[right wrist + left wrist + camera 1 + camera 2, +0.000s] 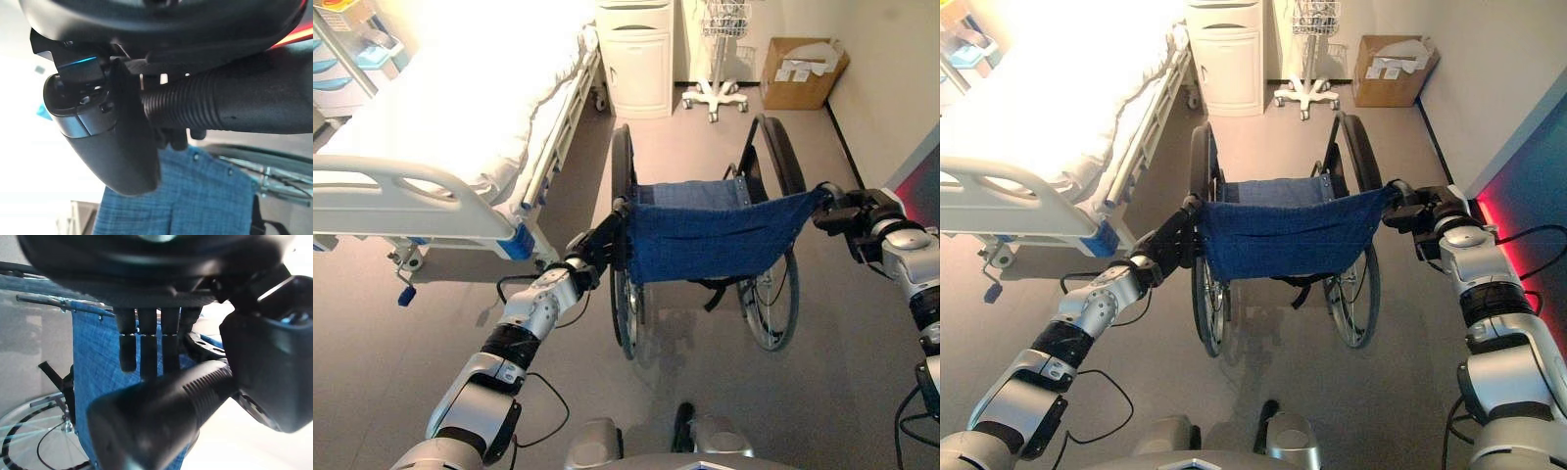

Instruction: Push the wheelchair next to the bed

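The wheelchair (710, 240) has a blue cloth backrest and stands in the middle of the floor, its back towards me. My left hand (592, 253) holds its left push handle (161, 416), with the fingers (146, 352) behind the ribbed grip and the thumb in front. On the other side my right hand (847, 215) is shut on the right push handle (230, 105), its thumb (112, 142) wrapped across it. The bed (460, 108) with white sheets lies to the left and ahead of the wheelchair. A strip of floor separates them.
The bed's white footboard (401, 196) and castor (409, 259) sit close to my left arm. At the back stand a white cabinet (634, 59), a wheeled stand base (715, 98) and a cardboard box (803, 73). A wall (891, 78) runs along the right.
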Available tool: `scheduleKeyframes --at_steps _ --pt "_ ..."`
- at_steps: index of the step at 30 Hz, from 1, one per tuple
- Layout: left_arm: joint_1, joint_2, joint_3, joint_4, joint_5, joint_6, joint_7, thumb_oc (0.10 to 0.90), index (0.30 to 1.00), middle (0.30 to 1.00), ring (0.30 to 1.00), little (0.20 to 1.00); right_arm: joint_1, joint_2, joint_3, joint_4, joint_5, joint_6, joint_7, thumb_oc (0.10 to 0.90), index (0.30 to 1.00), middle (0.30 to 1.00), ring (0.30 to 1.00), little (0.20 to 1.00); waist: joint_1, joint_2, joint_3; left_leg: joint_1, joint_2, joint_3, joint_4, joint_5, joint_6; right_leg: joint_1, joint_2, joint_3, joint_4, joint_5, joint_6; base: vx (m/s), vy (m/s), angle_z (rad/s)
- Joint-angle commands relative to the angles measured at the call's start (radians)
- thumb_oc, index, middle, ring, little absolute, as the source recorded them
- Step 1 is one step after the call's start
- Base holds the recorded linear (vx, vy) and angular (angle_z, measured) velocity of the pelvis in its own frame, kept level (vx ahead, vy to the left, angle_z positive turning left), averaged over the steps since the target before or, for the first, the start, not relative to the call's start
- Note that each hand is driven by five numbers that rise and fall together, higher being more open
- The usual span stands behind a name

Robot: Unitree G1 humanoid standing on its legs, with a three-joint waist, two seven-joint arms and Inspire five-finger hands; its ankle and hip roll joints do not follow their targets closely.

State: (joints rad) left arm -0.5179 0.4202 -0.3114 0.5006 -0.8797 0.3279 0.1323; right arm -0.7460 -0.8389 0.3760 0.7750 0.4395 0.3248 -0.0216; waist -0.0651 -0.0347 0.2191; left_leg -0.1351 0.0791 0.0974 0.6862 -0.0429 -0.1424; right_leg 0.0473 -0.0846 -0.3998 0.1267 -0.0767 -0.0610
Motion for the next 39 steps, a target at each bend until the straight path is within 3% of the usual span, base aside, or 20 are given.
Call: scheduleKeyframes --at_steps 1,2,4,5,7,8,11,13,14,15,16,17,18,20,22,24,27,32,35,39 --pt "-0.056 0.051 0.031 -0.068 0.037 -0.17 -0.015 0.4 0.3 0.3 0.3 0.3 -0.164 0.145 0.116 -0.167 -0.012 -0.137 0.026 0.4 0.3 0.3 0.3 0.3 0.107 -0.019 -0.069 0.072 -0.043 0.085 -0.159 0.042 0.07 0.03 -0.005 0.117 -0.006 0.028 0.092 0.31 -0.078 -0.09" --pt "-0.08 0.065 0.034 -0.048 0.026 -0.175 -0.019 0.4 0.3 0.3 0.3 0.3 -0.193 0.152 0.124 -0.157 -0.009 -0.12 0.024 0.4 0.3 0.3 0.3 0.3 0.119 -0.007 -0.065 0.057 -0.045 0.137 -0.292 0.056 0.069 0.072 0.023 0.113 -0.015 0.002 0.097 0.31 -0.045 -0.35" --pt "-0.094 0.067 0.029 -0.025 0.023 -0.197 -0.022 0.4 0.3 0.3 0.3 0.3 -0.202 0.16 0.136 -0.15 -0.002 -0.118 0.011 0.4 0.3 0.3 0.3 0.3 0.14 0.018 -0.075 0.015 -0.074 0.169 -0.497 0.11 0.059 0.116 0.067 0.114 -0.034 -0.017 0.103 0.43 -0.022 -0.33" --pt "-0.092 0.07 0.027 -0.027 0.019 -0.202 -0.022 0.4 0.3 0.3 0.3 0.3 -0.198 0.161 0.139 -0.151 -0.001 -0.121 0.007 0.4 0.3 0.3 0.3 0.3 0.145 0.022 -0.08 -0.001 -0.082 0.169 -0.544 0.116 0.047 0.142 0.079 0.126 -0.04 -0.038 0.108 0.45 -0.012 -0.04" --pt "-0.068 0.086 0.023 -0.055 0.004 -0.216 -0.019 0.4 0.3 0.3 0.3 0.3 -0.165 0.16 0.14 -0.166 0.005 -0.137 -0.001 0.4 0.3 0.3 0.3 0.3 0.173 0.03 -0.089 -0.036 -0.085 0.192 -0.692 0.219 0.045 0.207 0.108 0.142 -0.068 -0.059 0.105 0.42 -0.026 -0.03" --pt "-0.057 0.092 0.028 -0.073 -0.003 -0.215 -0.014 0.4 0.3 0.3 0.3 0.3 -0.155 0.156 0.134 -0.166 0.002 -0.144 0.01 0.4 0.3 0.3 0.3 0.3 0.184 0.031 -0.094 -0.055 -0.087 0.179 -0.695 0.238 0.043 0.226 0.115 0.152 -0.07 -0.075 0.102 0.35 -0.028 -0.22" --pt "-0.046 0.092 0.049 -0.092 0.004 -0.207 -0.005 0.4 0.3 0.3 0.3 0.3 -0.152 0.16 0.129 -0.156 -0.006 -0.154 0.034 0.4 0.3 0.3 0.3 0.3 0.197 0.025 -0.105 -0.061 -0.099 0.183 -0.661 0.204 0.066 0.23 0.112 0.164 -0.06 -0.095 0.103 0.26 0.001 -0.56" --pt "-0.045 0.095 0.06 -0.091 0.013 -0.21 -0.001 0.4 0.3 0.3 0.3 0.3 -0.155 0.177 0.131 -0.147 -0.02 -0.161 0.047 0.4 0.3 0.3 0.3 0.3 0.216 0.02 -0.115 -0.065 -0.103 0.18 -0.63 0.162 0.094 0.236 0.09 0.15 -0.03 -0.122 0.109 0.29 0.007 -0.68" --pt "-0.051 0.096 0.065 -0.081 0.026 -0.207 -0.004 0.4 0.3 0.3 0.3 0.3 -0.148 0.189 0.127 -0.141 -0.026 -0.165 0.045 0.4 0.3 0.3 0.3 0.3 0.229 0.0 -0.119 -0.061 -0.123 0.164 -0.595 0.107 0.112 0.254 0.055 0.138 0.012 -0.153 0.125 0.28 0.002 -0.41" --pt "-0.056 0.096 0.067 -0.075 0.031 -0.208 -0.004 0.4 0.3 0.3 0.3 0.3 -0.144 0.195 0.125 -0.138 -0.029 -0.166 0.041 0.4 0.3 0.3 0.3 0.3 0.236 -0.005 -0.121 -0.059 -0.127 0.161 -0.582 0.093 0.123 0.258 0.044 0.129 0.029 -0.153 0.13 0.42 0.062 -0.24" --pt "-0.066 0.096 0.071 -0.063 0.042 -0.203 -0.002 0.4 0.3 0.3 0.3 0.3 -0.129 0.206 0.118 -0.136 -0.039 -0.167 0.036 0.4 0.3 0.3 0.3 0.3 0.25 -0.019 -0.127 -0.044 -0.151 0.146 -0.576 0.076 0.152 0.239 -0.009 0.099 0.158 -0.067 0.181 0.29 0.107 -0.04" --pt "-0.07 0.095 0.07 -0.057 0.046 -0.202 -0.002 0.4 0.3 0.3 0.3 0.3 -0.122 0.206 0.114 -0.139 -0.043 -0.165 0.036 0.4 0.3 0.3 0.3 0.3 0.248 -0.02 -0.126 -0.028 -0.16 0.142 -0.581 0.072 0.16 0.216 -0.032 0.096 0.225 -0.032 0.199 0.32 0.183 0.09" --pt "-0.079 0.091 0.069 -0.041 0.055 -0.201 -0.001 0.4 0.3 0.3 0.3 0.3 -0.103 0.204 0.103 -0.149 -0.051 -0.162 0.033 0.4 0.3 0.3 0.3 0.3 0.245 -0.001 -0.124 -0.002 -0.154 0.132 -0.588 0.083 0.175 0.174 -0.063 0.088 0.351 0.049 0.206 0.25 0.173 0.19" --pt "-0.086 0.082 0.062 -0.027 0.054 -0.204 0.007 0.4 0.3 0.3 0.3 0.3 -0.074 0.193 0.088 -0.173 -0.05 -0.151 0.03 0.4 0.3 0.3 0.3 0.3 0.229 0.014 -0.116 0.05 -0.167 0.09 -0.595 0.072 0.182 0.112 -0.094 0.12 0.526 0.101 0.208 0.29 0.158 0.3" --pt "-0.098 0.072 0.057 -0.004 0.049 -0.213 0.011 0.4 0.3 0.3 0.3 0.3 -0.062 0.197 0.085 -0.176 -0.051 -0.148 0.02 0.4 0.3 0.3 0.3 0.3 0.208 0.024 -0.108 0.093 -0.176 0.054 -0.596 0.055 0.19 0.054 -0.102 0.154 0.606 0.129 0.203 0.26 0.083 0.52" --pt "-0.105 0.059 0.059 0.016 0.053 -0.225 0.018 0.4 0.3 0.3 0.3 0.3 -0.065 0.212 0.084 -0.171 -0.059 -0.147 0.016 0.4 0.3 0.3 0.3 0.3 0.196 0.027 -0.104 0.124 -0.184 0.029 -0.604 0.045 0.195 0.019 -0.113 0.156 0.571 0.113 0.194 0.23 -0.007 0.24" --pt "-0.132 0.054 0.062 0.043 0.068 -0.24 0.029 0.4 0.3 0.3 0.3 0.3 -0.092 0.226 0.082 -0.171 -0.058 -0.137 0.018 0.4 0.3 0.3 0.3 0.3 0.18 0.033 -0.097 0.166 -0.183 0.006 -0.613 0.03 0.185 -0.028 -0.113 0.141 0.409 0.086 0.185 0.19 -0.109 0.23" --pt "-0.127 0.057 0.064 0.012 0.068 -0.266 0.061 0.4 0.3 0.3 0.3 0.3 -0.1 0.204 0.087 -0.223 -0.04 -0.153 0.008 0.4 0.3 0.3 0.3 0.3 0.127 0.013 -0.077 0.235 -0.202 -0.036 -0.615 -0.053 0.176 -0.17 -0.094 0.139 0.068 0.165 0.213 0.18 -0.152 0.37" --pt "-0.116 0.043 0.057 -0.008 0.092 -0.261 0.068 0.4 0.3 0.3 0.3 0.3 -0.115 0.204 0.083 -0.228 -0.035 -0.141 0.0 0.4 0.3 0.3 0.3 0.3 0.095 -0.007 -0.073 0.281 -0.239 -0.09 -0.611 -0.117 0.191 -0.235 -0.074 0.167 -0.092 0.262 0.253 0.32 -0.174 0.46" --pt "-0.105 0.032 0.054 -0.01 0.107 -0.263 0.064 0.4 0.3 0.3 0.3 0.3 -0.103 0.209 0.066 -0.227 -0.032 -0.128 -0.02 0.4 0.3 0.3 0.3 0.3 0.07 -0.002 -0.078 0.323 -0.24 -0.141 -0.604 -0.15 0.201 -0.25 -0.053 0.227 -0.093 0.275 0.245 0.33 -0.199 0.93"
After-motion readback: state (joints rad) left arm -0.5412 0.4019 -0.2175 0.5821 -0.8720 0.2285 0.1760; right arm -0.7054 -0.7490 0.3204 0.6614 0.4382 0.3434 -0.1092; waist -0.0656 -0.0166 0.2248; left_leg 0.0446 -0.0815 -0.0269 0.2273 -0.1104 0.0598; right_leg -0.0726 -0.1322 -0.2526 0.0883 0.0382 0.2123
